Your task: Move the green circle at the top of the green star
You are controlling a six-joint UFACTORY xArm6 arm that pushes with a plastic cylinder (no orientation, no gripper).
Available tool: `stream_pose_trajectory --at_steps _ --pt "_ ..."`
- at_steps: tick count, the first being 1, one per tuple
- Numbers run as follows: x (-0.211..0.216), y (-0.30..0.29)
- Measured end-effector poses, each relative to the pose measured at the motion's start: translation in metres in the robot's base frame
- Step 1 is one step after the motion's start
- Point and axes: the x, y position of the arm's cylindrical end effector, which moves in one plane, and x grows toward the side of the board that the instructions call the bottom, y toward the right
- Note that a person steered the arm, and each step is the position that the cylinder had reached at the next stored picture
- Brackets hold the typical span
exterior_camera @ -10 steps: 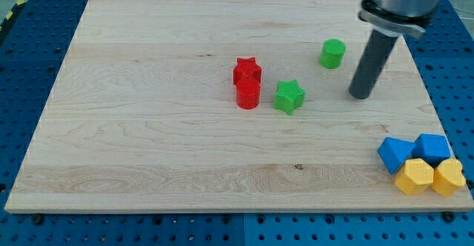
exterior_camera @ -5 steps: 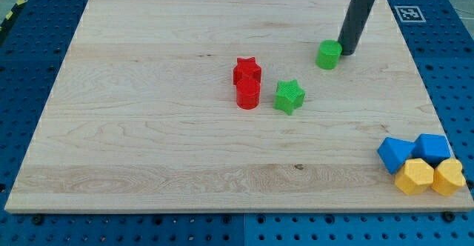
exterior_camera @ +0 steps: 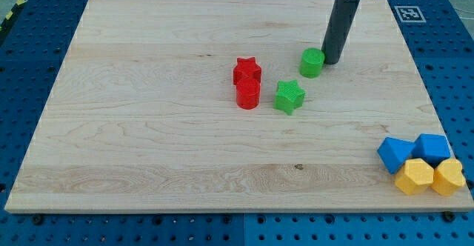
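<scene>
Touching the green circle [exterior_camera: 312, 63] on its right side, my tip [exterior_camera: 330, 60] sits upper right of centre — no jaws on this rod. That circle lies near the green star [exterior_camera: 289, 96], up and right of it on the tabletop [exterior_camera: 148, 142].

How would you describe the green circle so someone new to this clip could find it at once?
Start at the wooden board and look right of its centre, toward the view's top. The green circle sits there, with my tip against its right side. Unlike the green star below and to its left, it is a plain round cylinder.
</scene>
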Motion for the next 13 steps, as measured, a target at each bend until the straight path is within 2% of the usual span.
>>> stream_pose_trajectory --at_steps 2,4,6,10,11,13 --pt "-0.022 -0.01" --pt "-0.012 -0.02" --pt "-0.006 0.009" --pt "0.029 -0.021" --pt "0.025 -0.021" --pt "-0.013 -0.021"
